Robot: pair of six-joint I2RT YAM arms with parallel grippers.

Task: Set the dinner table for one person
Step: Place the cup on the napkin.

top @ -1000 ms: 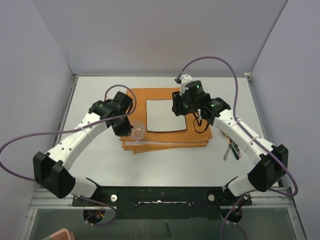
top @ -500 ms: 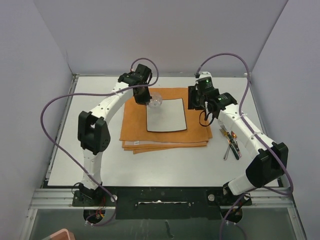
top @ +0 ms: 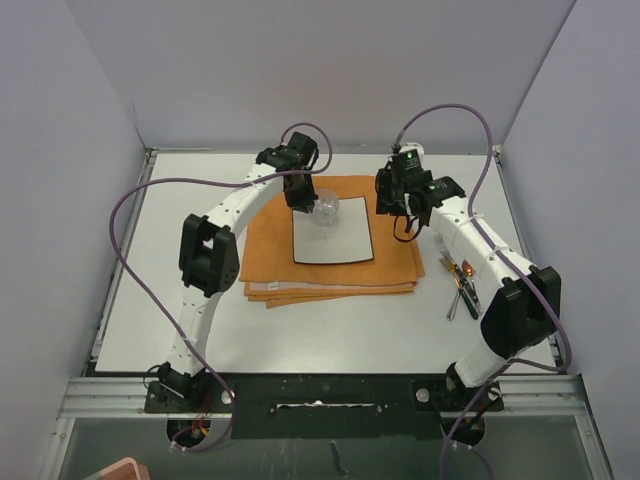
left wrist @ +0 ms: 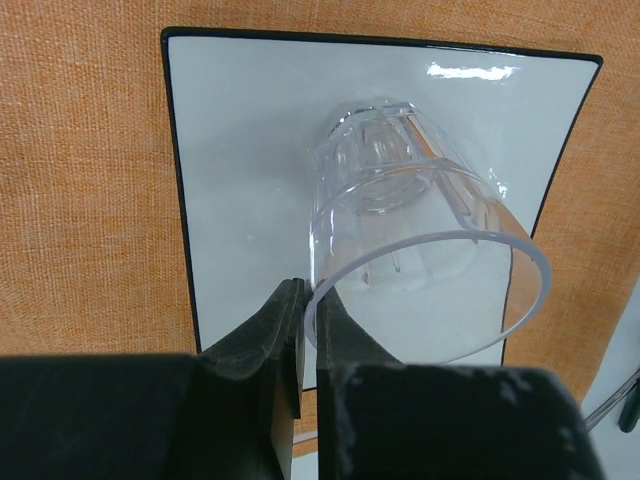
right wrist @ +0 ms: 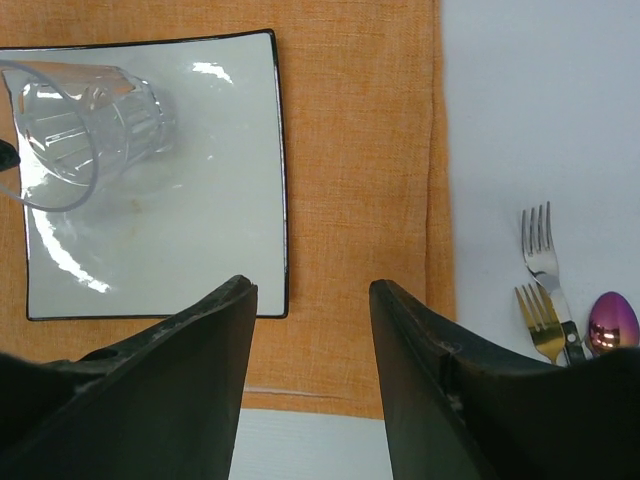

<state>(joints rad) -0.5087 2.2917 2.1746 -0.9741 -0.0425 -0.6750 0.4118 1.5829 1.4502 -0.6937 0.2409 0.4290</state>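
Since a second ago the left gripper (left wrist: 308, 300) has carried the glass (left wrist: 400, 230) from the placemat's (top: 400, 262) near left corner to over the plate (top: 335, 247), jaws pinched on its rim. Right gripper (right wrist: 310, 290), jaws apart and empty, hangs over the placemat's right edge, mid dinner table (top: 200, 320).

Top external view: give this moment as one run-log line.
left gripper: shut on clear glass rim, over white plate | right gripper: open, empty | cutlery: on table beside orange placemat
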